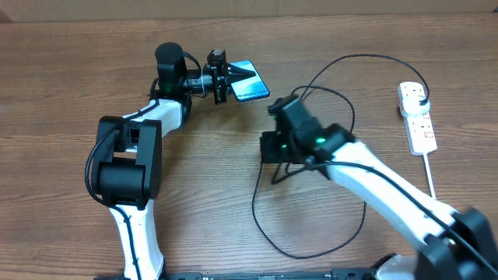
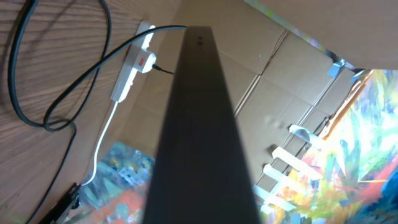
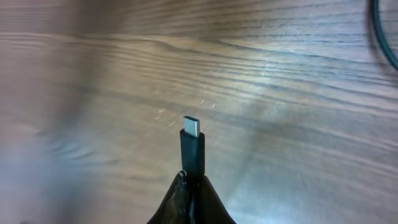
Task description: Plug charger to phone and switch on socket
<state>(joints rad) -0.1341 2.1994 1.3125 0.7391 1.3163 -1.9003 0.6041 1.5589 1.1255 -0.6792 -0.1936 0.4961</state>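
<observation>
Right gripper (image 3: 191,190) is pinched shut on the charger (image 3: 192,149) just behind the connector tip, which pokes out over the wooden table (image 3: 280,93). Beyond it, the left gripper (image 1: 222,78) is clamped on one end of the phone (image 1: 250,81), blue screen showing from overhead. The charger's cable loops right to the socket (image 1: 418,117), plugged into its far end
</observation>
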